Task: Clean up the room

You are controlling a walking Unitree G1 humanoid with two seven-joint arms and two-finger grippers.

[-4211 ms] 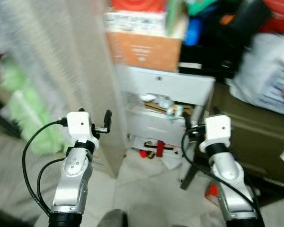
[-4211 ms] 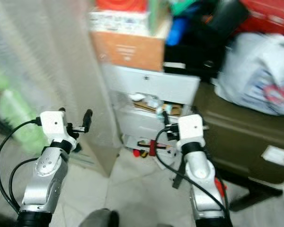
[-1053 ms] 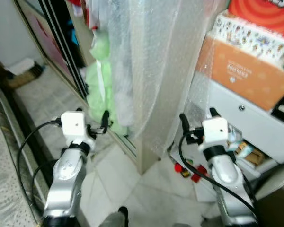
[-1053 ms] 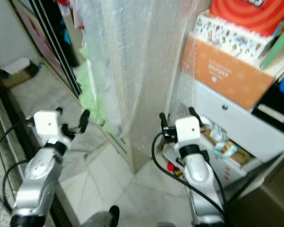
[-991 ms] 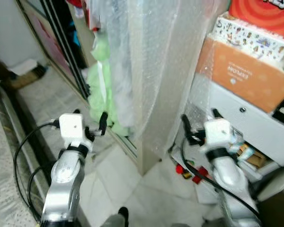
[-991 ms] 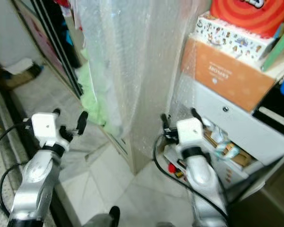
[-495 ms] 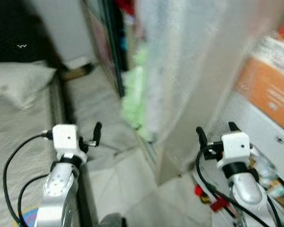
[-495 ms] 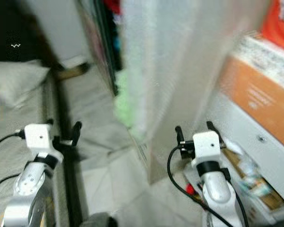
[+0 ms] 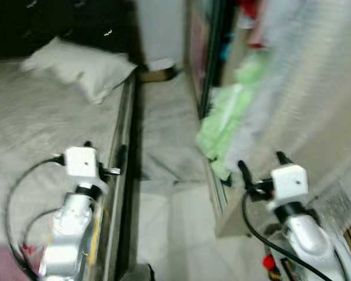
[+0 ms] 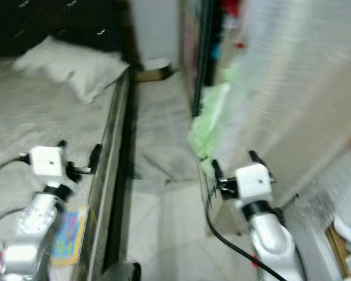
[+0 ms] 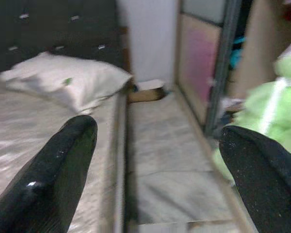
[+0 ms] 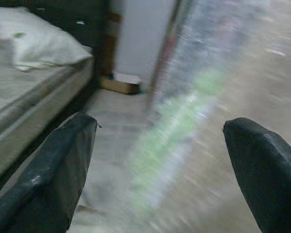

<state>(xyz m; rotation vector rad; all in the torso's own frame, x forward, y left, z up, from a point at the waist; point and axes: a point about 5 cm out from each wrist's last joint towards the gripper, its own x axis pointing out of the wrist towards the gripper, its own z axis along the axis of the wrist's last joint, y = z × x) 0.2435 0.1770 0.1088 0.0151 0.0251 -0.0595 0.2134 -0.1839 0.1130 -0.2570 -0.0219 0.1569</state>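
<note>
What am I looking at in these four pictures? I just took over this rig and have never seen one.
This is a walking humanoid robot with two silver arms. The two wide pictures come from cameras in its head, looking down and forward, and are blurred. The left gripper hangs over the edge of a bed, and the right gripper hangs above the floor beside a bubble-wrapped panel. The other two pictures come from wrist cameras looking along each gripper's black fingers. Both grippers are open and hold nothing. A pillow lies on the bed. Something soft and green sits by the wardrobe opening, and a small red item lies on the floor near the right arm.
</note>
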